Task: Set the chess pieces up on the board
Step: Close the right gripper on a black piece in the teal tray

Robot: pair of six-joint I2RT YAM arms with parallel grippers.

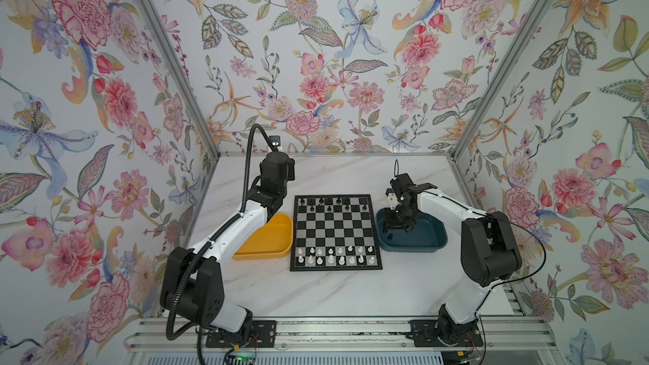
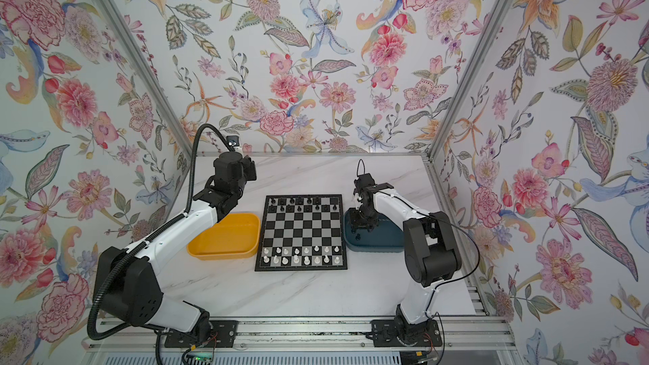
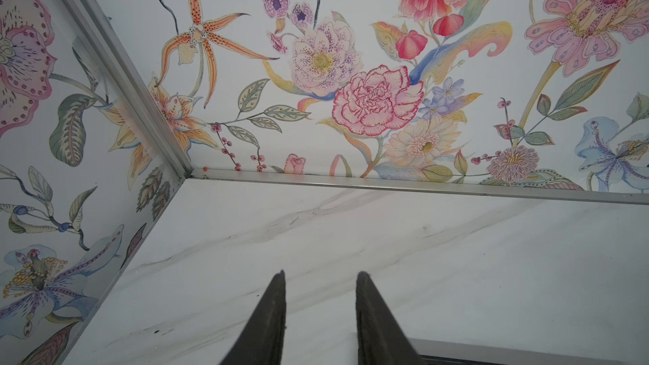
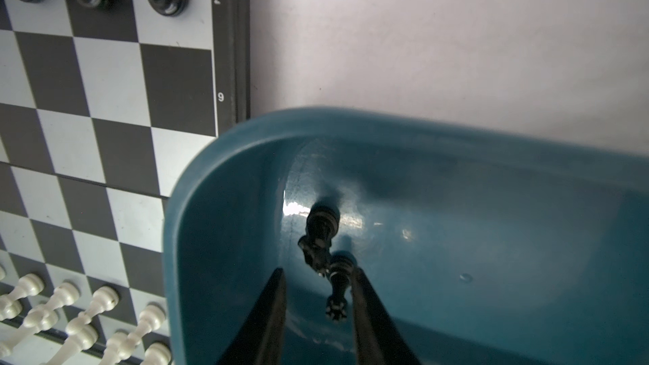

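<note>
**Board** (image 1: 336, 232): a flat square of black and silvery-grey checks with a thin black border. It lies at the middle of the white marbled counter (image 1: 316, 293), just beside the yellow tray (image 1: 261, 256) on one side and the dark blue tray (image 1: 432, 229) on the other.

**White chessmen** (image 1: 333, 255) stand upright on the two nearest rows. **Black chessmen** (image 1: 328, 204) stand on the two farthest rows, with gaps toward the right. In both top views the kinds of piece are too small to tell.

**Two further black pieces** (image 4: 321, 237) lie on their sides, touching each other, on the floor of the dark blue tray near its corner by the board. In the top views they are hard to make out beneath the arm.

**Right pincer** (image 4: 318, 273) reaches down into that tray, jaws parted and grasping nothing. One lying piece lines up with a finger in the right wrist view; whether the finger presses it, merely touches it or is clear of it cannot be told.

**Left pincer** (image 3: 321, 275) hangs above the counter near a back corner, jaws parted, released.

The left arm (image 1: 224, 233) covers part of the yellow tray. Each wrist view cuts off all of its pincer except the finger ends.
</note>
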